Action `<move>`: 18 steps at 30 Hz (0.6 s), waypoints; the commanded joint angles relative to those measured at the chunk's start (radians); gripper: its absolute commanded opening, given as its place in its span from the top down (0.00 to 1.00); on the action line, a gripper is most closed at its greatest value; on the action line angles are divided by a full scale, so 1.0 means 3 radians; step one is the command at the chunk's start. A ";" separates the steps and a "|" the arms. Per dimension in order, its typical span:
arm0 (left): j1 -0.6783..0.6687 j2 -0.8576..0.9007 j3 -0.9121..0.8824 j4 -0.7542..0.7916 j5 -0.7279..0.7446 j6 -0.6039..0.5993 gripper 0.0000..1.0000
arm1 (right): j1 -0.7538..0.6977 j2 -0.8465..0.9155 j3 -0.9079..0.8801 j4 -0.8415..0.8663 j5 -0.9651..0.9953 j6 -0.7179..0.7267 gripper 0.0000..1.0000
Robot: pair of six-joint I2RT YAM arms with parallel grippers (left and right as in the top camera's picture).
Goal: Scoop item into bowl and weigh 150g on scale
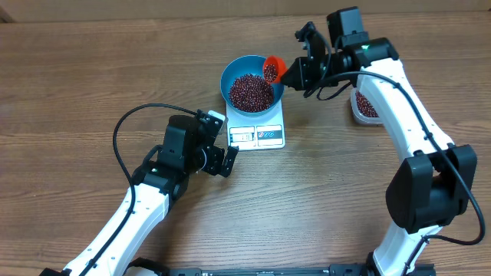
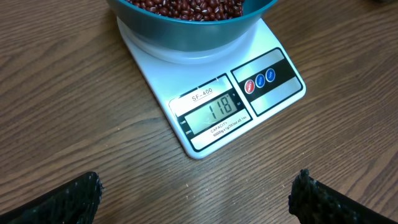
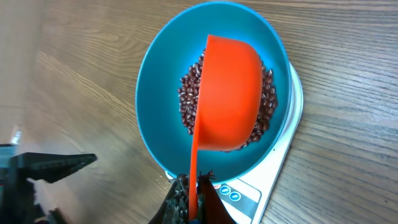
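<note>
The blue bowl (image 1: 230, 73) stands on the white scale (image 1: 270, 136) and holds a heap of dark red-brown beans, the item (image 1: 252, 92). My right gripper (image 1: 298, 73) is shut on the handle of an orange scoop (image 1: 271, 69), which is tilted over the bowl's right rim with beans in it. In the right wrist view the scoop (image 3: 230, 93) covers much of the beans (image 3: 188, 102) in the bowl (image 3: 158, 81). My left gripper (image 1: 224, 159) stands open and empty just left of the scale's front. The scale's display (image 2: 217, 109) reads 118.
A clear tub (image 1: 364, 107) with more beans sits at the right, partly hidden behind my right arm. The left arm's black cable (image 1: 123, 126) loops over the wooden table on the left.
</note>
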 commanded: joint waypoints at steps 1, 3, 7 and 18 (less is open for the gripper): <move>-0.0006 0.0022 -0.0013 0.0014 -0.0019 -0.0033 0.00 | -0.0008 -0.0051 0.0135 0.0023 -0.0300 -0.0031 0.96; -0.0005 0.0022 -0.0013 0.0014 -0.0019 -0.0033 0.00 | -0.0008 -0.0051 0.0135 0.0023 -0.0300 -0.0031 0.96; -0.0006 0.0022 -0.0013 0.0014 -0.0019 -0.0033 0.00 | -0.0008 -0.0051 0.0135 0.0001 -0.0299 -0.0031 0.96; -0.0005 0.0022 -0.0013 0.0015 -0.0019 -0.0033 0.00 | -0.0006 -0.0051 0.0135 0.0000 -0.0299 -0.0029 0.96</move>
